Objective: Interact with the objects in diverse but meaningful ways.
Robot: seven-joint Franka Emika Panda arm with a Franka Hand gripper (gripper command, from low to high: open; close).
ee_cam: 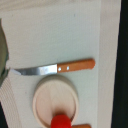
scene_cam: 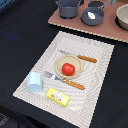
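A red tomato rests on the round beige plate in the middle of a pale placemat. Near the mat's corner on the exterior view's left stands a pale blue cup. A flat yellow packet lies at the mat's near edge. At the back, a dark grey frying pan holds a small white piece. The wrist view shows part of my gripper. The wrist camera looks straight down on the knife and the plate.
A wooden-handled knife lies beyond the plate and a wooden-handled fork in front of it. A brown board at the back carries a dark pot and a beige bowl. Black cloth surrounds the mat.
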